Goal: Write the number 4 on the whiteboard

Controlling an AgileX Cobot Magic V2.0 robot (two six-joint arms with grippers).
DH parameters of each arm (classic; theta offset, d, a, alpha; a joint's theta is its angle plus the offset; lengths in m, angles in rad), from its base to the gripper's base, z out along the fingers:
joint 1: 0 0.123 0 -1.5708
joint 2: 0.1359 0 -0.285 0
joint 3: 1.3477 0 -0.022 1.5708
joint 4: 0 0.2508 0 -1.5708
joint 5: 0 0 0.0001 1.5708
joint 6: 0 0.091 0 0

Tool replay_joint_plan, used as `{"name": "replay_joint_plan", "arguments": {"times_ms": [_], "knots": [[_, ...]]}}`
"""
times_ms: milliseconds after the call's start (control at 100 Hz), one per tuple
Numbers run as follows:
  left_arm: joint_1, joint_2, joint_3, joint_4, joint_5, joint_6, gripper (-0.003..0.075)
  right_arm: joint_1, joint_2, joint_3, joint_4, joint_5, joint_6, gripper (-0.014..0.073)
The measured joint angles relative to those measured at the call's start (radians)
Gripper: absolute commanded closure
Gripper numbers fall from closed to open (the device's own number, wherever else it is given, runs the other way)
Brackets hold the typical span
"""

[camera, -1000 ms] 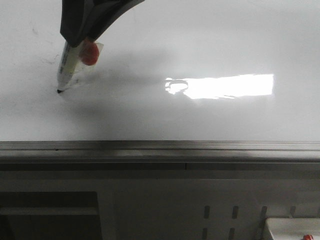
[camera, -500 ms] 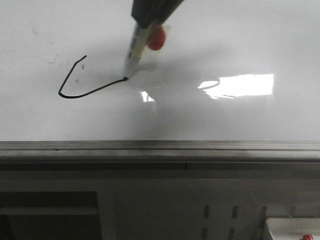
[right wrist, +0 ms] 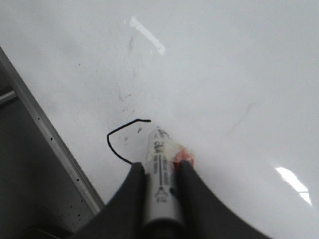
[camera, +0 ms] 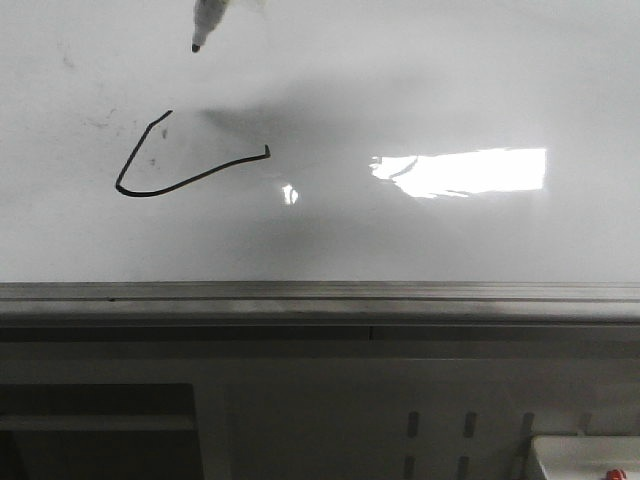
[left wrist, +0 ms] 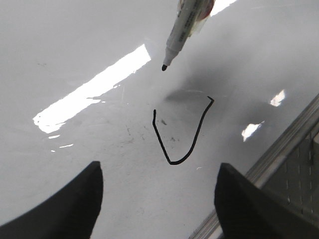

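The whiteboard [camera: 400, 90] fills the upper part of the front view. On it, the unfinished number 4 [camera: 140, 194] is a thin black line: a slanted stroke curving into a crossbar that ends in a small upward tick. A white marker [camera: 208, 20] hangs at the top edge of the front view, its black tip off the board and above the line. My right gripper [right wrist: 160, 167] is shut on the marker [right wrist: 160, 179], with the line [right wrist: 108, 139] just beyond it. My left gripper [left wrist: 159, 167] hovers open over the board, holding nothing, with the line [left wrist: 172, 162] and the marker [left wrist: 183, 27] ahead of it.
A grey metal rail [camera: 320, 292] runs along the board's near edge, with a grey slotted frame [camera: 440, 430] below it. A bright rectangular glare [camera: 465, 172] lies right of the line. Faint smudges [camera: 100, 122] mark the board's left part. A white object [camera: 585, 460] sits at the bottom right.
The marker drew the crossbar from the stroke's low left end rightward. It has since lifted off the board and moved up and left, toward the far side.
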Motion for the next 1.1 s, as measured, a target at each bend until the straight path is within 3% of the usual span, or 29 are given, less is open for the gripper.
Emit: {"name": "replay_joint_plan", "arguments": {"times_ms": [560, 1100], "knots": [[0.0, 0.0, 0.0, 0.0, 0.0, 0.0, 0.0282, 0.0, 0.077, 0.0, -0.045, 0.004, -0.006, 0.0658], [0.0, 0.0, 0.0, 0.0, 0.0, 0.0, 0.0282, 0.027, 0.077, 0.143, 0.136, 0.037, -0.011, 0.0658]]}}
